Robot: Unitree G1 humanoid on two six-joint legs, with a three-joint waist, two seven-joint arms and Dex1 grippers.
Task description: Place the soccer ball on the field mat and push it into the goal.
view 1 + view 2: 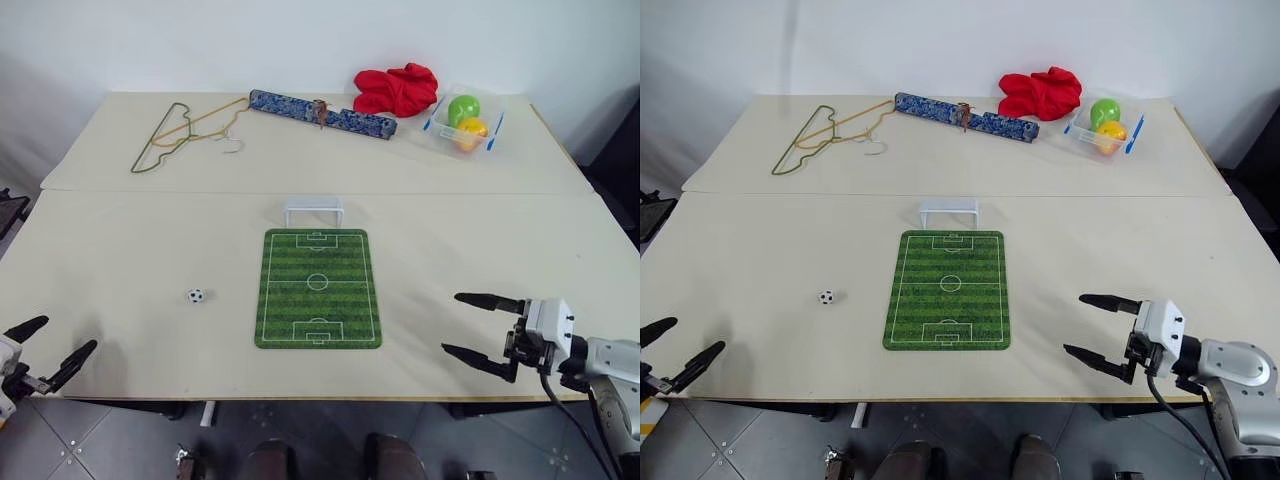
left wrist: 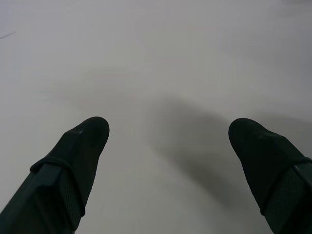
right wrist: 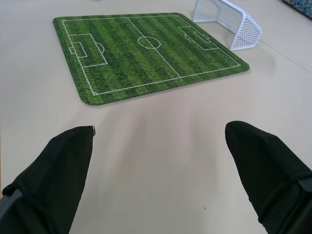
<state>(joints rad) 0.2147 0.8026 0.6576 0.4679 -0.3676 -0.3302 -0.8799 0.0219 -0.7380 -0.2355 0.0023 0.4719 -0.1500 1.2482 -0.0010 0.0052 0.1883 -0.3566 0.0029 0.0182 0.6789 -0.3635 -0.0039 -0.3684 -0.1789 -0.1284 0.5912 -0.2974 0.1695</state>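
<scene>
Bright, even, diffuse overhead light; soft shadows on the beige matte tabletop (image 1: 450, 250); no glare; near black fingertips (image 2: 83, 146) slightly soft.

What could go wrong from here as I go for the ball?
The soccer ball is tiny and lies loose on the table, left of the field mat; the open left claw could nudge it rolling toward the near edge. The goal stands free beyond the mat's far end, so a hard push might shift it.
</scene>
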